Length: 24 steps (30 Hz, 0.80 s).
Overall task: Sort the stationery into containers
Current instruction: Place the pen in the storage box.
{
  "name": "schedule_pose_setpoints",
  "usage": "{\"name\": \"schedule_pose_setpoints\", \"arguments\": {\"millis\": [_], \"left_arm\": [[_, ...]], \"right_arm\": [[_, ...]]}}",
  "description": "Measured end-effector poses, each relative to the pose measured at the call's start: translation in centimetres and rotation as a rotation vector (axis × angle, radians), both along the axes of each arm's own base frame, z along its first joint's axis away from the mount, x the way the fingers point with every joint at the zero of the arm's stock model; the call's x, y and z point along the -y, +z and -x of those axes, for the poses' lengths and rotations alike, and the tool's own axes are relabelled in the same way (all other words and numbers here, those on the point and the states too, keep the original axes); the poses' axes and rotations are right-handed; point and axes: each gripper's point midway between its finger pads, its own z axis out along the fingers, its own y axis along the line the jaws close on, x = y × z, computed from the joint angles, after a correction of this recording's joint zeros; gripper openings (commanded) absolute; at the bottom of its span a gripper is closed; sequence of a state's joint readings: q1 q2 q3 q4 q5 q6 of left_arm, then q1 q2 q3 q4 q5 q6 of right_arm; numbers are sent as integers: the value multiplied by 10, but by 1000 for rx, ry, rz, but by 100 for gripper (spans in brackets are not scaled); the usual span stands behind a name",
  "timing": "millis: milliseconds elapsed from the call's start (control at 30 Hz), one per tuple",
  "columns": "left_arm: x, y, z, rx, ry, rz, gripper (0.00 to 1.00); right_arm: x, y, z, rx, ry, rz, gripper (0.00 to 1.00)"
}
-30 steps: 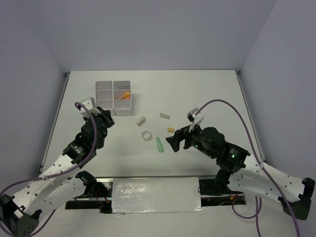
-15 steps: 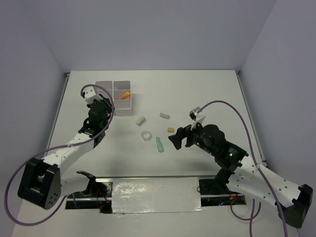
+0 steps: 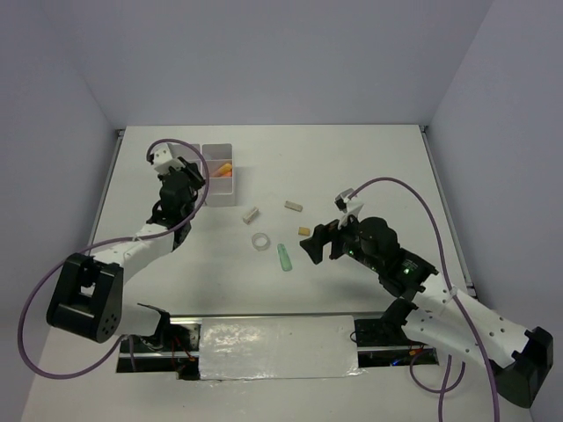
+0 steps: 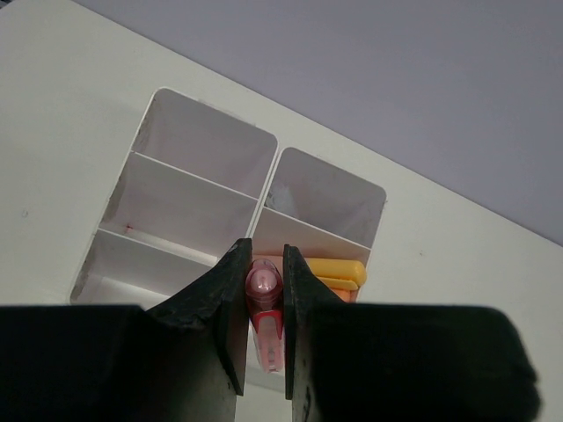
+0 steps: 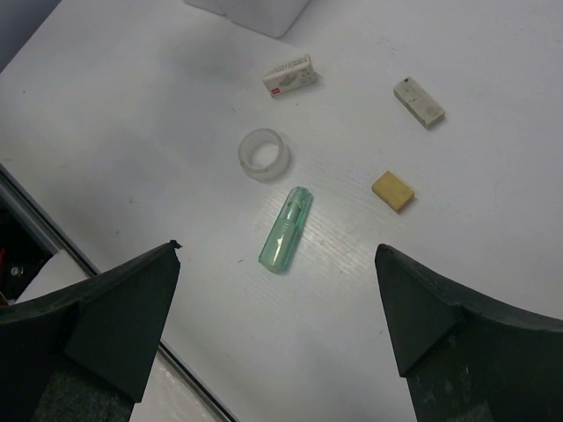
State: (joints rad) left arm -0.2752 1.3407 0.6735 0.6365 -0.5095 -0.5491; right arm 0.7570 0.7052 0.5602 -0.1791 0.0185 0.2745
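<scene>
Over the white box (image 4: 198, 183), the left hand (image 4: 265, 264) squeezes a pink marker (image 4: 263, 290), near an orange marker (image 4: 334, 268) inside. To the right, the right hand (image 5: 275, 249) hangs wide open and empty above a green marker (image 5: 286, 229) on the table (image 5: 132, 105).

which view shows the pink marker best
The left wrist view: the pink marker sits clamped in the left gripper, cap toward the camera, over the organiser box. In the top external view the left arm covers it. The right wrist view does not include it.
</scene>
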Motion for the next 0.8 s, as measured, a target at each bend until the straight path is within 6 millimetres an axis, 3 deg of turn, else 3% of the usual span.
{"name": "schedule_pose_setpoints", "arguments": {"millis": [633,800], "left_arm": [[3,-14,-12,-4,-24,4,0],[4,-15,-16,11,-23,7,8]], "right_arm": [[-2,-7,-4,-16,11,16,100],[-3,-7,-4,-16,16,14,100]]}}
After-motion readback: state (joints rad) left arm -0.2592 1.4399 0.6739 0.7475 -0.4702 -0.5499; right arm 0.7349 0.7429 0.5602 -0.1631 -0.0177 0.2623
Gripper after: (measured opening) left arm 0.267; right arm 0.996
